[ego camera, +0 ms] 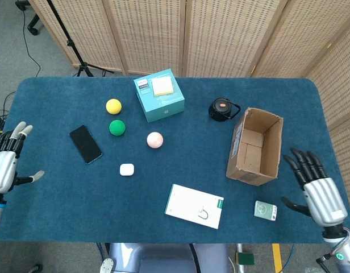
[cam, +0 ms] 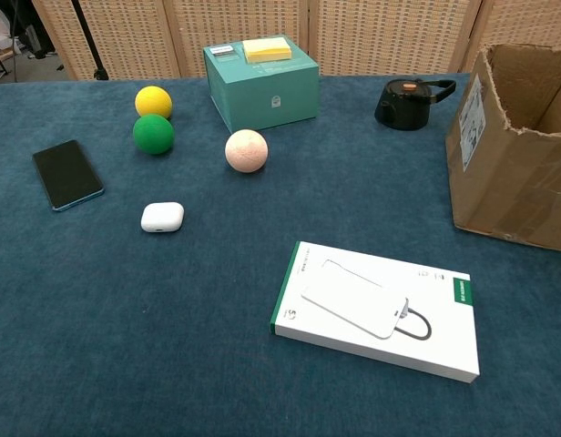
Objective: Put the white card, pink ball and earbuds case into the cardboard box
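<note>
- Left hand [ego camera: 5, 165] at far left edge of head view, over the table's edge, fingers spread wide, holding nothing.
- Right hand [ego camera: 318, 190] at lower right of head view, just right of cardboard box [ego camera: 255, 146], fingers splayed apart, empty.
- Neither hand visible in chest view.
- White card [ego camera: 195, 206] flat at lower centre of head view, w/ green strip on one end; lower right of centre in chest view [cam: 375, 309].
- Pink ball [ego camera: 155, 139] near centre, below teal box [ego camera: 159, 95]; apart from both.
- Earbuds case [ego camera: 126, 169] lower left of pink ball, on table [ego camera: 50, 210], touching nothing.
- Cardboard box at right, open top up, inside looks bare in head view.
- Also: yellow ball [ego camera: 113, 106] above green ball [ego camera: 117, 127], black phone [ego camera: 86, 144] to their lower left, black round item [ego camera: 223, 109] upper left of cardboard box, small pale green item [ego camera: 265, 210] at lower right.
</note>
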`<state>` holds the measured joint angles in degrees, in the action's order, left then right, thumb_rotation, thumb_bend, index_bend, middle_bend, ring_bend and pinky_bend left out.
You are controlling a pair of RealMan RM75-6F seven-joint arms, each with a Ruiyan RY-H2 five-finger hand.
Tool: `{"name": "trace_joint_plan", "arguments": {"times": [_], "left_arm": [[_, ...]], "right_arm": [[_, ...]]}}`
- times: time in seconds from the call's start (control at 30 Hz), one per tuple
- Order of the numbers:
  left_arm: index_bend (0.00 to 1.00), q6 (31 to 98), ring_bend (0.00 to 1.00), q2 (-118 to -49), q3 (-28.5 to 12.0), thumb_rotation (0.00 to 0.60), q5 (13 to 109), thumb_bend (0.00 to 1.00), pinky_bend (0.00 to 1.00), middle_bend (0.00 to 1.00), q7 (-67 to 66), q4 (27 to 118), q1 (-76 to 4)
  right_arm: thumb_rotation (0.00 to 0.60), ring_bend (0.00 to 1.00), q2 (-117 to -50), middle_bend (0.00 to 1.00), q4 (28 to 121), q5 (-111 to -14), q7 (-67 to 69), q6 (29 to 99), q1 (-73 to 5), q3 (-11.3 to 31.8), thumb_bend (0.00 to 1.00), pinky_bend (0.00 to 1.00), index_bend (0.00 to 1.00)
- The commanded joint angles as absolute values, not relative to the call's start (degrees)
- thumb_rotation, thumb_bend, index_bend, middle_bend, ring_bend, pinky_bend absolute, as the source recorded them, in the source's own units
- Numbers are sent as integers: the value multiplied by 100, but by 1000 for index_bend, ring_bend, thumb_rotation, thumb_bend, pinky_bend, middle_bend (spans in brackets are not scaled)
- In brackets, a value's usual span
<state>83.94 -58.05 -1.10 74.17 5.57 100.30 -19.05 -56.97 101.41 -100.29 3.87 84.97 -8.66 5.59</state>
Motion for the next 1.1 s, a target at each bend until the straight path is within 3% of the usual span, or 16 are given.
{"name": "trace_joint_plan", "arguments": {"times": [0.03, 0.27, 0.63, 0.9, 1.1], "left_arm": [[0, 8577, 0, -5715, -102, 600, 7674, 0, 0, 0, 926, 9837, -1666], [0, 8500, 0, -5621, -177, 600, 7925, 0, 0, 0, 1406, 9651, -1551], [0, 8279, 0, -5564, -318, 600, 7952, 0, 0, 0, 1602, 9569, -1496], [0, 8151, 0, -5568, -394, 600, 7962, 0, 0, 0, 1540, 9595, -1462], [0, 8087, 0, -5551, -430, 600, 7998, 0, 0, 0, 1563, 9614, -1429]], "right_arm": [[600, 0, -5458, 0, 10832, -10498, 245, 7435, -1655, 455, 0, 0, 54], [600, 0, -6059, 0, 10588, -10871, -625, 5922, -2854, 626, 0, 0, 102], [600, 0, -6434, 0, 10431, -11116, -1784, 4716, -3707, 526, 0, 0, 125], [600, 0, -6932, 0, 10554, -9972, -3248, 3647, -3932, 772, 0, 0, 127], [600, 0, -7381, 0, 10632, -8631, -4441, 3519, -3860, 873, 0, 0, 134]]}}
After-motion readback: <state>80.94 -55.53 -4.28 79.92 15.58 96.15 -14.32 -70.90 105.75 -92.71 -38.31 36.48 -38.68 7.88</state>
